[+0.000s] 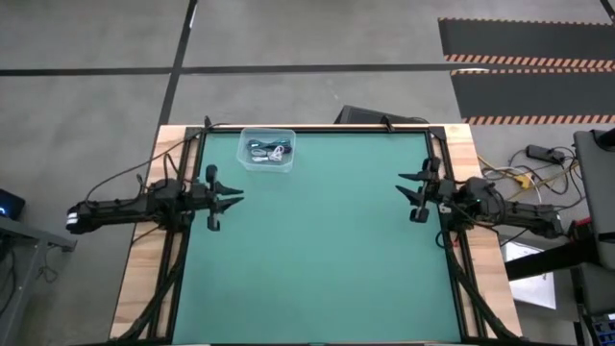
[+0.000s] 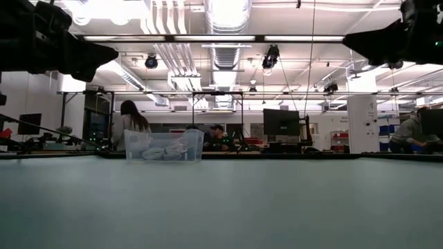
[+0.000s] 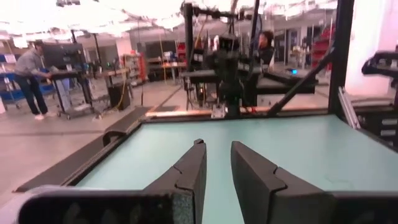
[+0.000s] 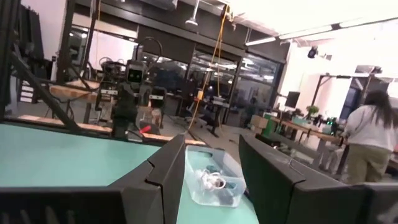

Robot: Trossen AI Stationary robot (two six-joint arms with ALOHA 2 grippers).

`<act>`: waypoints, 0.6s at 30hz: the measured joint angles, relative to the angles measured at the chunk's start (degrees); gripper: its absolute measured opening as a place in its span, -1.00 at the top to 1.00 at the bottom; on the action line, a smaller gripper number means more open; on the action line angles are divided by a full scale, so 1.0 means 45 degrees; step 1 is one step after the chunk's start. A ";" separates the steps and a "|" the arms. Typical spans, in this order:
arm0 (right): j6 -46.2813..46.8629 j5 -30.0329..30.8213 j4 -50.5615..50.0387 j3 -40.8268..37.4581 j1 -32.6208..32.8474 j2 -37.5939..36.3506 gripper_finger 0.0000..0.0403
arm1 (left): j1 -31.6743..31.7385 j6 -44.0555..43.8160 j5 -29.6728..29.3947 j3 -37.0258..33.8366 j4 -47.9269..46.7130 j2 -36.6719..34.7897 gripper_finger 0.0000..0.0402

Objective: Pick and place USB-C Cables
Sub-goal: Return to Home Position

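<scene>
The USB-C cables (image 1: 266,150) are lying coiled together inside the transparent bin (image 1: 288,135), which is sitting in the upper middle of the high view, a little left of centre and just inside the far edge of the green mat (image 1: 317,259). I am not making out any cable lying loose on the mat.

My left gripper (image 1: 229,199) is hovering near the bin, below and left of it in the high view. Its fingers are parted by a modest gap and are holding nothing. My right gripper (image 1: 408,195) is hanging well apart from it at the right side of the mat, with its fingers spread wider and equally bare.

I am judging the job to be all but finished, so the danger is coming from carelessness. The left arm is the one to worry about: if it swings toward the top of the frame, it could clip the bin's wall and tip the light coils out. Whether any loop is sticking up over the rim, I cannot tell.

The black frame rail (image 1: 317,128) is running just behind the bin, and slanting struts are flanking both arms at the mat's sides, so wrists or wiring could snag there. The broad centre and lower part of the mat are offering open room
</scene>
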 joint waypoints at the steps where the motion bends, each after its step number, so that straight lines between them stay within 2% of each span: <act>1: 0.0073 -0.0003 0.0085 -0.0127 0.0000 0.0000 0.29 | 0.0000 -0.0013 0.0000 -0.0153 0.0252 -0.0088 0.71; 4: 0.0313 -0.0147 0.0243 -0.0295 0.0000 0.0005 0.29 | -0.0005 -0.0020 0.0000 -0.0444 0.0544 -0.0312 0.71; 8: 0.0553 -0.1005 0.0134 -0.0295 0.0000 0.0004 0.31 | 0.0000 0.0145 -0.0005 -0.0449 0.0488 -0.0417 0.71; 15: 0.1040 -0.1015 -0.0109 -0.0300 0.0005 0.0372 0.38 | 0.0000 0.0656 -0.0049 -0.0457 0.0492 -0.0395 0.71; 18: 0.2175 -0.1021 -0.0326 -0.0300 0.0005 0.0596 0.39 | -0.0002 0.0677 -0.0049 -0.0462 0.0439 -0.0295 0.71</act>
